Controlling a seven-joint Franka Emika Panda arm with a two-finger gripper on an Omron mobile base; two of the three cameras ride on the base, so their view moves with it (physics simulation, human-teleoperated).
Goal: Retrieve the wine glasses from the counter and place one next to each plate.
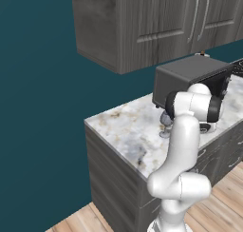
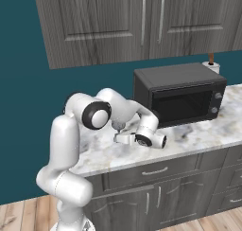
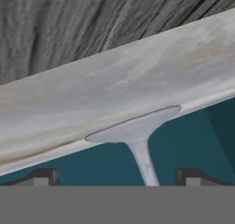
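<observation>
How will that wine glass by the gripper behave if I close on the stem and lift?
The wine glass has a thin stem over a wide flat foot, so it probably tips easily if nudged sideways. It looks smooth, so the open gripper astride the stem may slip. The slender stem is likely fragile; squeeze gently.

The white arm rises from its base, folds at a dark-jointed elbow and reaches forward and down, wrist bent low. The hand (image 3: pixel 117 177) points sideways, rolled over so its view is inverted. Its two dark fingertips (image 3: pixel 43 176) stand spread as wide as they go, gripping nothing.
</observation>
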